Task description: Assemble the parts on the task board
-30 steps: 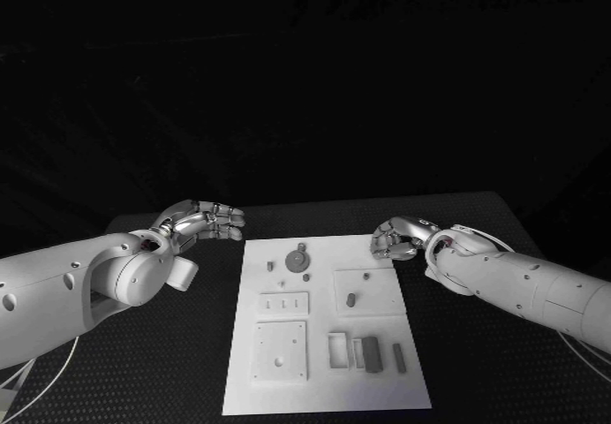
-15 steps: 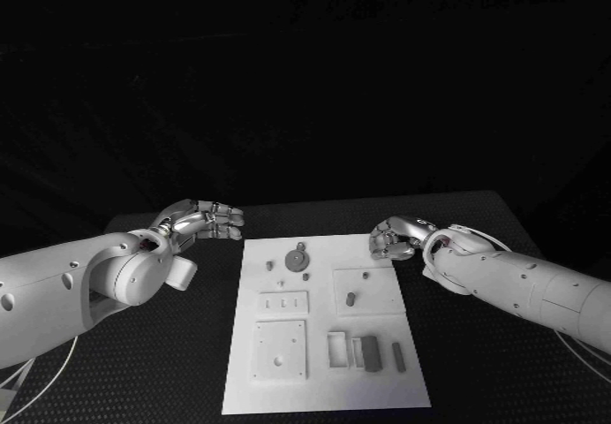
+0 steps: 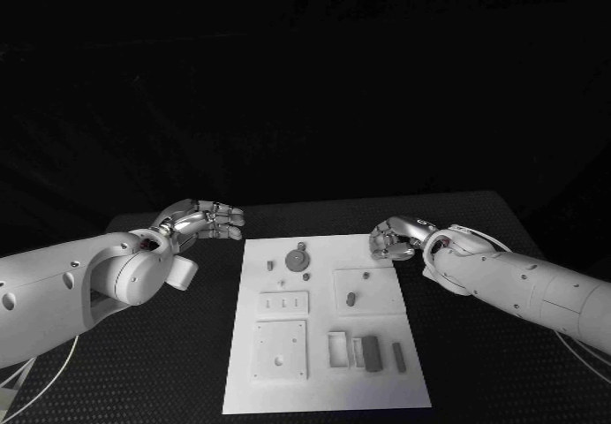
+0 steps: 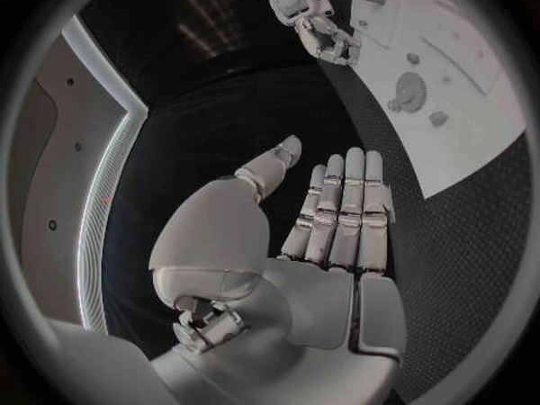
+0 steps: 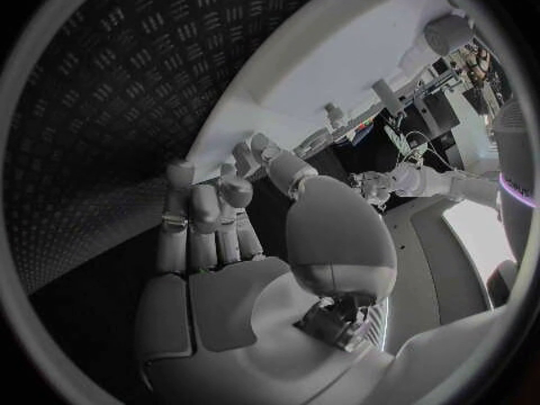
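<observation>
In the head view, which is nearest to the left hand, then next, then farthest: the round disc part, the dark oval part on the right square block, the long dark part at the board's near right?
From the left hand:
1. Round disc part, far end of the task board, nearest.
2. Dark oval part, middle right.
3. Long dark part, near right corner, farthest.

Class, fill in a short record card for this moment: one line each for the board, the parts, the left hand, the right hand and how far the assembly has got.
board: white task board lying flat on the black table
parts: small grey parts on the board, none held
left hand: left hand over the table beside the board, fingers apart, holding nothing
right hand: right hand near the board's far right corner, holding nothing
progress: no part picked up yet
</observation>
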### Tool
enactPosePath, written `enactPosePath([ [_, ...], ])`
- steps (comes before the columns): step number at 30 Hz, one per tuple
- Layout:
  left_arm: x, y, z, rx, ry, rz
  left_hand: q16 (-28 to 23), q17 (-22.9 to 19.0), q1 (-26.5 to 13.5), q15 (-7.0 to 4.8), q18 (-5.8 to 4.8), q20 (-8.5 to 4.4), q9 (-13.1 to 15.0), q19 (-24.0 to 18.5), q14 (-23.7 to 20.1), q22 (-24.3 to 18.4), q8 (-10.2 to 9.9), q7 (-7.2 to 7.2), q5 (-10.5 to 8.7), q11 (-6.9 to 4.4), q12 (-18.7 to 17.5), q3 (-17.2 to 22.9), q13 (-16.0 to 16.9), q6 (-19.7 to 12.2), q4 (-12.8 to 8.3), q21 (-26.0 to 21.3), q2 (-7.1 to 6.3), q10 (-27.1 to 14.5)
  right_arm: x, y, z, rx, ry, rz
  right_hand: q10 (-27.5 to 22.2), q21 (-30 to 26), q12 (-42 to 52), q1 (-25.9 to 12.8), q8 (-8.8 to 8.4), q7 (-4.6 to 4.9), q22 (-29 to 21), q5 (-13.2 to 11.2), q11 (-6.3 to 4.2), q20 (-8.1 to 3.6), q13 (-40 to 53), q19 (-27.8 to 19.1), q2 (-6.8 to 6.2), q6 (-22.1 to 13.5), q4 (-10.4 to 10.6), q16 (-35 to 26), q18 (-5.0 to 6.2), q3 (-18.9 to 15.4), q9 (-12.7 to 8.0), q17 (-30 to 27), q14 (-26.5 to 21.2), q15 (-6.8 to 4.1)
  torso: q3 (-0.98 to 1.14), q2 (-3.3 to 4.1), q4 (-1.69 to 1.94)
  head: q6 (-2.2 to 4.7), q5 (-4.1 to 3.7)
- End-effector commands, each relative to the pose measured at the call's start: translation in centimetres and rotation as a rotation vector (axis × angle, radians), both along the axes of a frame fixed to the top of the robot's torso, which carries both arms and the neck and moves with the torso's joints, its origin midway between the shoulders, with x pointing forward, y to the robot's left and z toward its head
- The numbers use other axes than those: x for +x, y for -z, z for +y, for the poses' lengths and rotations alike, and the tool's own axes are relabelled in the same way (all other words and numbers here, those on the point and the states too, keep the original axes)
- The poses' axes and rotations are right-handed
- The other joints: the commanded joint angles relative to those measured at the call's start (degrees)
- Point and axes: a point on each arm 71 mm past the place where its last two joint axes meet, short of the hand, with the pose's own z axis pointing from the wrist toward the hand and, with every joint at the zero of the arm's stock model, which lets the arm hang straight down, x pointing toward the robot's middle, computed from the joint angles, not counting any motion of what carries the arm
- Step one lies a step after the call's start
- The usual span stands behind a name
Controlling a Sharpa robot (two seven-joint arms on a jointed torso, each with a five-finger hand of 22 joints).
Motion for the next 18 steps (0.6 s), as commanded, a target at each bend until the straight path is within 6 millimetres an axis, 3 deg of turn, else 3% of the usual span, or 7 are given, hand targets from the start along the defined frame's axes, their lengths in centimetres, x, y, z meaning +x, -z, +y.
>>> enactPosePath([
  [1, -0.03, -0.07, -0.19, -0.011, 0.014, 0.0, -0.2, 0.1, -0.3, -0.06, 0.21, -0.05, -0.1, 0.1, 0.4, 0.1, -0.1, 0.25, 0.09, 0.21, -0.2, -0.3, -0.1, 0.0, 0.0, -0.2, 0.26, -0.1, -0.1, 0.27, 0.04, -0.012, -0.01, 0.011, 0.2, 0.0, 0.2, 0.5, 0.39, 0.02, 0.8, 0.1, -0.06, 0.08, 0.0, -0.2, 0.54, 0.8, -0.3, 0.1, 0.41, 0.0, 0.2, 0.0, -0.1, -0.21, 0.05, 0.01, -0.06, -0.04, -0.01],
  [8, -0.01, -0.05, -0.21, -0.01, 0.014, 0.002, -0.2, 0.1, -0.3, -0.07, 0.22, -0.05, -0.1, 0.1, 0.4, 0.1, -0.1, 0.28, 0.09, 0.21, -0.3, -0.3, -0.1, 0.0, 0.0, -0.2, 0.28, -0.1, -0.14, 0.31, 0.22, -0.024, -0.02, 0.01, 0.6, 0.1, 0.3, 3.3, 1.37, -0.7, 0.9, 0.1, -0.72, -0.19, 0.0, -0.2, 2.4, 2.6, -0.6, 0.3, 0.41, 0.7, 0.6, 0.1, 0.0, -0.79, 0.05, -0.01, -0.03, -0.07, -0.01],
  [18, -0.02, -0.05, -0.21, -0.01, 0.013, 0.002, -0.3, 0.1, -0.3, -0.07, 0.22, -0.06, -0.1, 0.1, 0.4, 0.1, -0.1, 0.33, 0.08, 0.23, -0.3, -0.3, -0.1, -0.1, -0.1, -0.3, 0.28, -0.1, -0.15, 0.33, 0.12, -0.028, -0.017, 0.008, 0.8, 0.4, 0.5, 4.7, 1.88, -1.13, 1.1, 0.1, -1.14, -0.18, 0.0, -0.3, 2.96, 3.7, -0.5, 0.6, 0.41, 0.3, 1.0, 0.2, 0.1, -1.2, 0.03, 0.01, -0.04, -0.08, -0.06],
])
